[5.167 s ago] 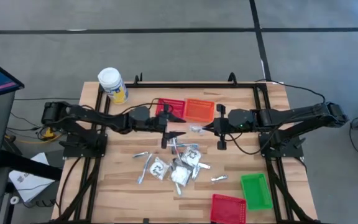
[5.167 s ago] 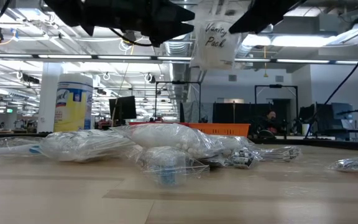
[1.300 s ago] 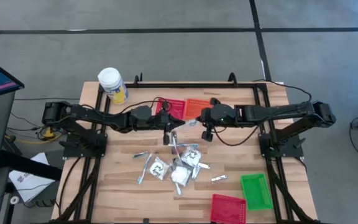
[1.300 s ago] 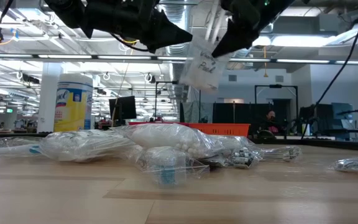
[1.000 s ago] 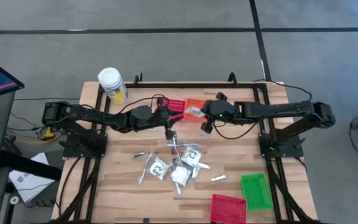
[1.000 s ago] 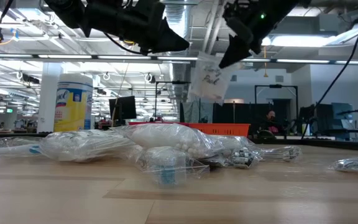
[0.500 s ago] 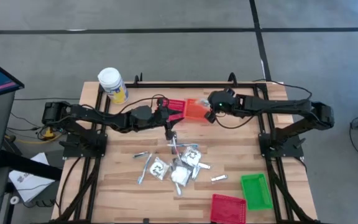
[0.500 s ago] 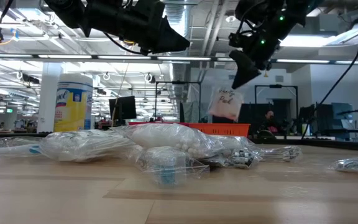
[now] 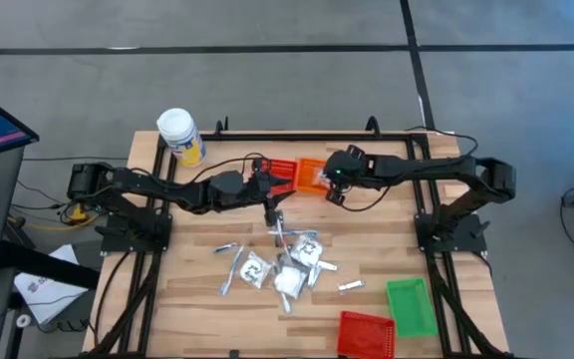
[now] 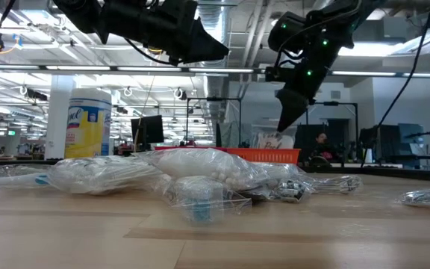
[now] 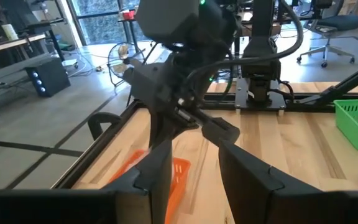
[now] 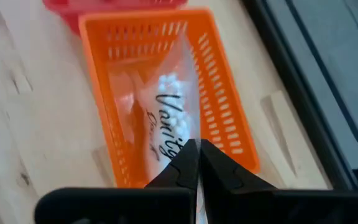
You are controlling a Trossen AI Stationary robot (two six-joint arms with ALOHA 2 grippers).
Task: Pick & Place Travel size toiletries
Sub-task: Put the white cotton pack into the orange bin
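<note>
My right gripper [image 9: 323, 180] hangs over the orange basket [image 9: 308, 177] at the table's far middle, shut on a clear packet of white pellets lettered "Vanity" [image 12: 166, 118]. In the low view the gripper [image 10: 285, 119] points down at the packet [image 10: 271, 140] behind the basket's rim. My left gripper [image 9: 270, 202] waits open, held level above the table's middle, with nothing between its fingers [image 11: 194, 155]. The other travel size toiletries [image 9: 287, 264], clear-wrapped packets and silver sticks, lie heaped on the wood. My right gripper pinches the packet's upper edge [image 12: 187, 142] between its two fingers, coming slanting down from above. The packet hangs below the fingers and reaches into the orange basket [image 12: 225, 115]. Whether its lower end rests on the basket floor cannot be told.
A red basket [image 9: 279, 172] stands beside the orange one. A white-lidded yellow jar [image 9: 179, 135] is at the far left corner. A green basket [image 9: 410, 304] and another red basket [image 9: 367, 334] sit near the front right. Black frame rails edge the table.
My right gripper has gone toward the table's far edge and down, tipping its fingers more steeply downward. The packet, hanging from it, has sunk from high above the table into the orange basket.
</note>
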